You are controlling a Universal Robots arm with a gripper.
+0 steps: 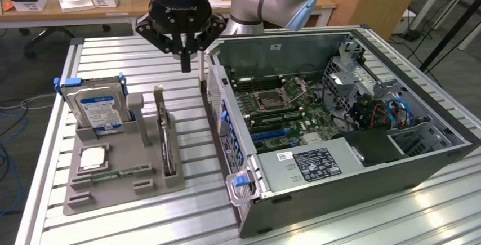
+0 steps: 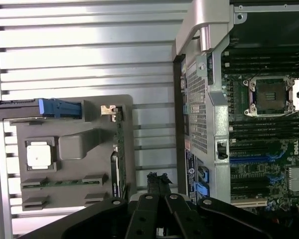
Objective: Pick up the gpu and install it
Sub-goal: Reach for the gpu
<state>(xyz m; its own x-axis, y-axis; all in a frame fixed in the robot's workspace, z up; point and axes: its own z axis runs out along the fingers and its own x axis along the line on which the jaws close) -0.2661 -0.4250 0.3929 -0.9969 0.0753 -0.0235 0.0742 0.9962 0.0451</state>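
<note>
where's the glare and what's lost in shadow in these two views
Exterior view: light glares off the table slats beside the computer case; the gripper is near-black. Wrist view: the table slats wash out pale, the gpu sits edge-on and dark.

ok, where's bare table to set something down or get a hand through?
Exterior view: bare table beyond the tray, and along the near edge in front of tray and case. Gap between tray and case is narrow, gripper above its far end. Tray and case interior are crowded.
</note>
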